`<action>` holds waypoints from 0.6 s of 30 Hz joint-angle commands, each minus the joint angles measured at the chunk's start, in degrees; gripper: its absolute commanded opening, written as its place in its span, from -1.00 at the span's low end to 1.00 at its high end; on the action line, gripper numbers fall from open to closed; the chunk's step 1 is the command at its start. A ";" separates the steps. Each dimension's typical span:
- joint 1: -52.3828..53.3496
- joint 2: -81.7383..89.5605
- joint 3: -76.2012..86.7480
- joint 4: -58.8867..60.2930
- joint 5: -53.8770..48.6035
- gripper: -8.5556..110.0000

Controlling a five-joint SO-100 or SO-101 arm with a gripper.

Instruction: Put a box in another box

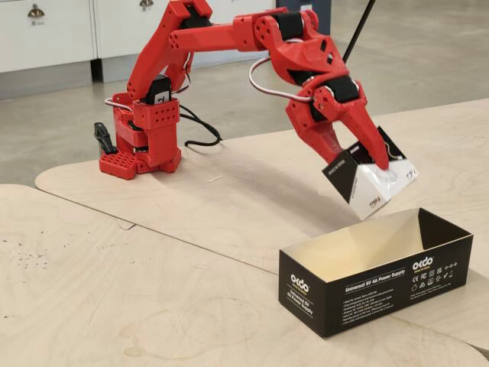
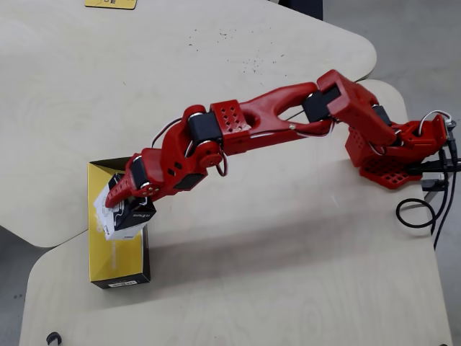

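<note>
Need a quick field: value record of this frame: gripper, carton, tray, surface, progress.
gripper: shut on the small carton, pointing down toward the tray
small carton: black and white, tilted, held in the air above the tray's opening; not resting inside
tray box: long, black outside, cream inside, open top, nothing in it; overhead view shows the carton over its upper end
surface: plywood table
arm base: red, at the far side of the table in the fixed view
progress: carton not yet released

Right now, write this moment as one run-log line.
gripper: shut on small box | small box: tilted, above long box | not released
</note>
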 commanded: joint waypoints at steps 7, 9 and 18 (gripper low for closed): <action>-0.35 2.55 -4.04 1.23 -3.96 -0.27; -0.44 3.25 -4.04 1.93 -5.27 -0.19; 0.62 8.70 -0.88 2.37 -10.20 -0.09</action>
